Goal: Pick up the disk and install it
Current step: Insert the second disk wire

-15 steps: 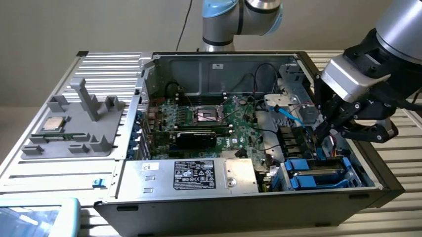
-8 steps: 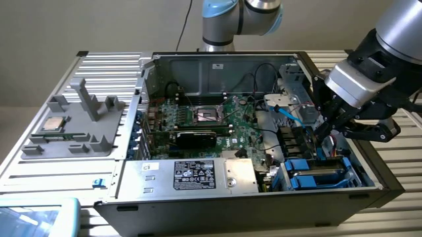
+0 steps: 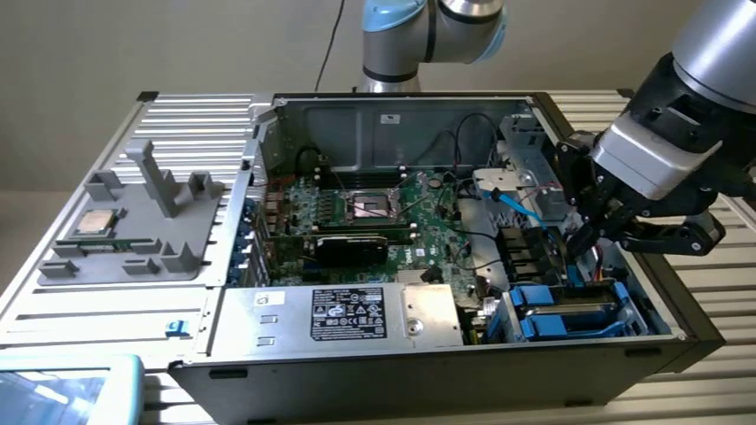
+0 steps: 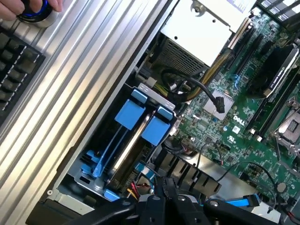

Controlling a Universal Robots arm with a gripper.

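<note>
With the claw fully closed and empty at the right of the exterior view, the disk sits in the computer case bay at lower right.

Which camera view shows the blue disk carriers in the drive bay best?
The wrist view: the blue disk carriers sit side by side in their bay, seen close from above. In the exterior view the same carriers are smaller, at the case's corner below the shut gripper.

The exterior view looked down from in front and above at the whole open computer case. The wrist view hovered close above the blue drive bay, which both views shared.
</note>
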